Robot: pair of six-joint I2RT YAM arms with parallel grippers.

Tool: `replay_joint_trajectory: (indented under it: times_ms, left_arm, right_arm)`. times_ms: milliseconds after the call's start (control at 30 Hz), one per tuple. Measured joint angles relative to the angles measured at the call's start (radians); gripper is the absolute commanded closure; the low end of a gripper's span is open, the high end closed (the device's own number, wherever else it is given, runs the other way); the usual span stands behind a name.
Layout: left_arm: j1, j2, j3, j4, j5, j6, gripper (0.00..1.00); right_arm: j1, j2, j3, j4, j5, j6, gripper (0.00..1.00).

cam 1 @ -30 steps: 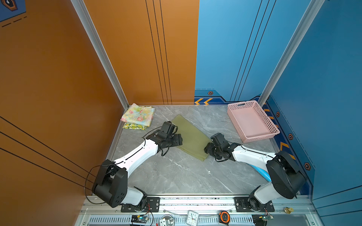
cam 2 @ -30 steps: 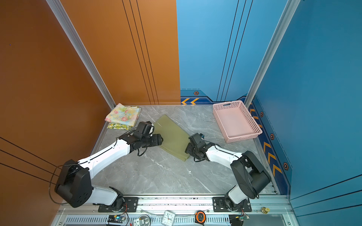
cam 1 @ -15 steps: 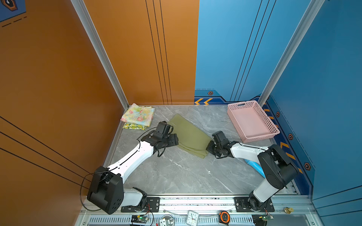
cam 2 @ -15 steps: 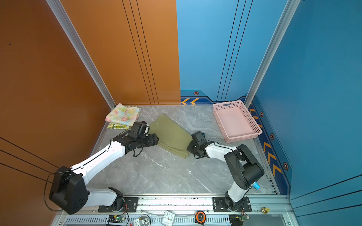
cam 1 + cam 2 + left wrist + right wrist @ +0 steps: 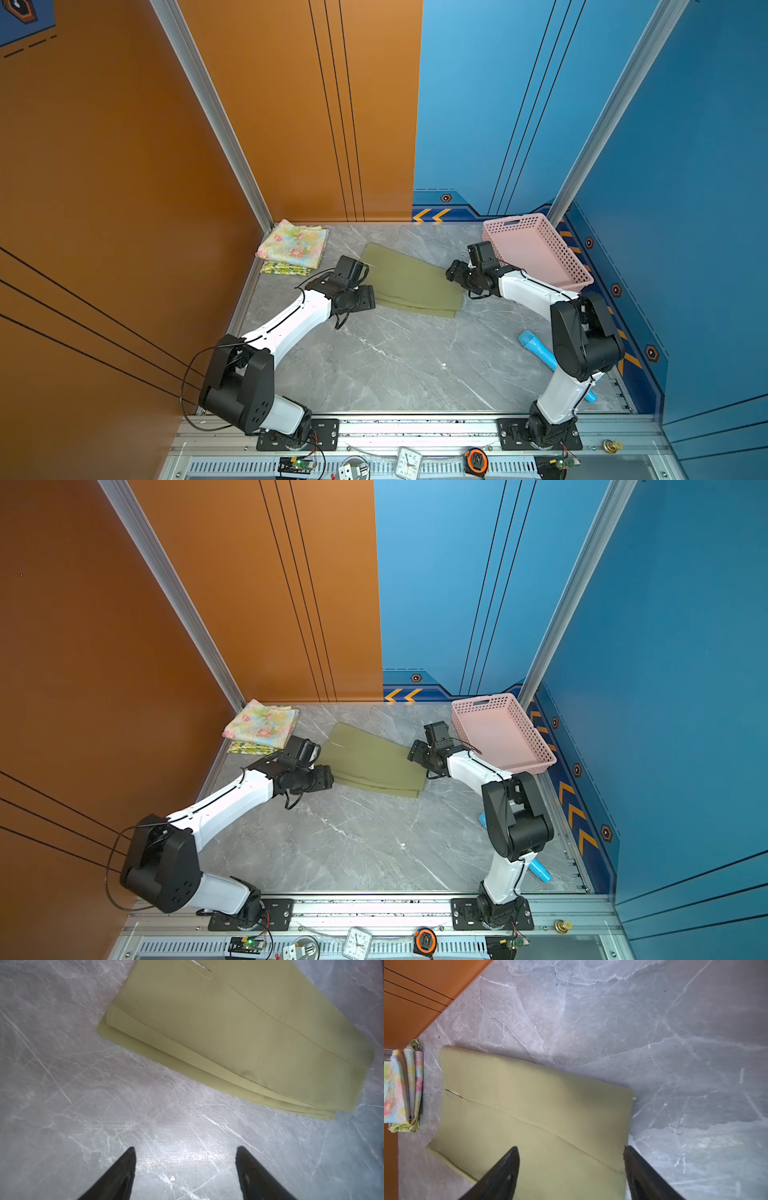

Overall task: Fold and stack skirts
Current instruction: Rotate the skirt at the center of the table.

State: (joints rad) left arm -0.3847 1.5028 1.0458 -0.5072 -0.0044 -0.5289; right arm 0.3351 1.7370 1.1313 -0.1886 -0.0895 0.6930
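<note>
Now released, olive skirt (image 5: 411,280) — right hand (image 5: 571,1147) spread.

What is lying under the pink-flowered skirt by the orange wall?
The lemon-print skirt lies under the flowered skirt. Only its near edge sticks out; the rest is covered.

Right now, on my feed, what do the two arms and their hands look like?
Both alike: the left arm and right arm have glossy white links between bulky black joints, with thin black cables looping outside. The left hand and right hand each end in two black, pointed fingers. No markings visible.
</note>
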Motion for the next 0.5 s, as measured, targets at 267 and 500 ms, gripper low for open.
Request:
replay_joint_trajectory:
  times_ms: [267,500]
  left_arm:
    - [0.043,0.218,0.185,-0.024,-0.040,0.048,0.25]
    - [0.100,0.375,0.330,-0.040,-0.075,0.103,0.25]
  right_arm:
    - [0.124,-0.196,-0.165,-0.041,0.085,-0.030,0.27]
    - [0.159,-0.230,-0.212,-0.045,0.093,-0.043,0.30]
